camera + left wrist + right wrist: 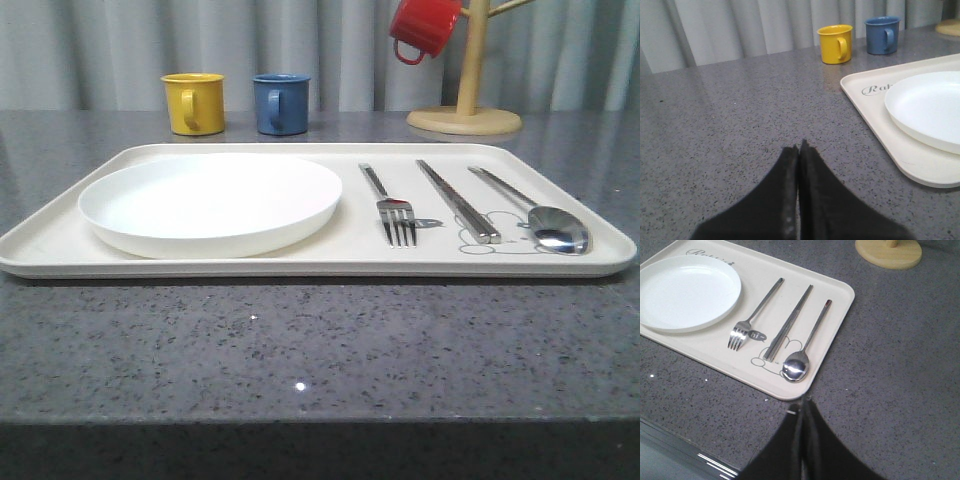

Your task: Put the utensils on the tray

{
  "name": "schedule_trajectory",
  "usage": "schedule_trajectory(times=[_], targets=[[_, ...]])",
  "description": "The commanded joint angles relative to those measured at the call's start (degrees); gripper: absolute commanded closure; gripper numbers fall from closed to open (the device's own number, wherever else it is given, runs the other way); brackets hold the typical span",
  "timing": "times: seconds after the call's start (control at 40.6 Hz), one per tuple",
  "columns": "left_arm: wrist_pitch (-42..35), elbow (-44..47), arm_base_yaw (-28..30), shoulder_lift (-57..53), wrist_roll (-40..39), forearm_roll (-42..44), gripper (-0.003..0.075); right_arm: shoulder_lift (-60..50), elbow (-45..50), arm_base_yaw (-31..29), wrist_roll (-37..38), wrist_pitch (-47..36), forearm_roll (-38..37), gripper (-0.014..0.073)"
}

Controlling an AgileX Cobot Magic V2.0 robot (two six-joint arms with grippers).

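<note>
The cream tray lies across the grey counter and carries three silver utensils side by side on its right half: a fork, a pair of chopsticks and a spoon. From the right wrist camera the fork, chopsticks and spoon lie over the rabbit drawing on the tray. My right gripper is shut and empty, above the counter just off the tray's near right corner. My left gripper is shut and empty, over bare counter left of the tray.
A round white plate fills the tray's left half. Behind the tray stand a yellow mug and a blue mug. A wooden mug tree with a red mug hanging on it stands at the back right.
</note>
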Motion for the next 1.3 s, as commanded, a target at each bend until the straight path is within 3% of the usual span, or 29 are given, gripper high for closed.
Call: schedule_trajectory(times=[0.0,0.222,1.206,1.28], targets=[[-8.8,2.2,0.9,-2.9,0.0,-3.2,0.0739,0.4,-1.2,0.0,-0.4,-4.3,-0.4,0.0662],[-9.5,6.3,4.1,-9.9,0.0,-4.6,0.0739,0.4,-1.2,0.0,-0.4,-4.3,-0.4,0.0662],[-9.7,6.3,3.3,-9.6,0.0,-4.6,0.0739,0.4,-1.2,0.0,-0.4,-4.1,-0.4,0.0662],[-9.7,6.3,3.3,-9.6,0.0,-4.6,0.0739,-2.9,1.4,-0.7,-0.4,-8.7,-3.8,0.0662]])
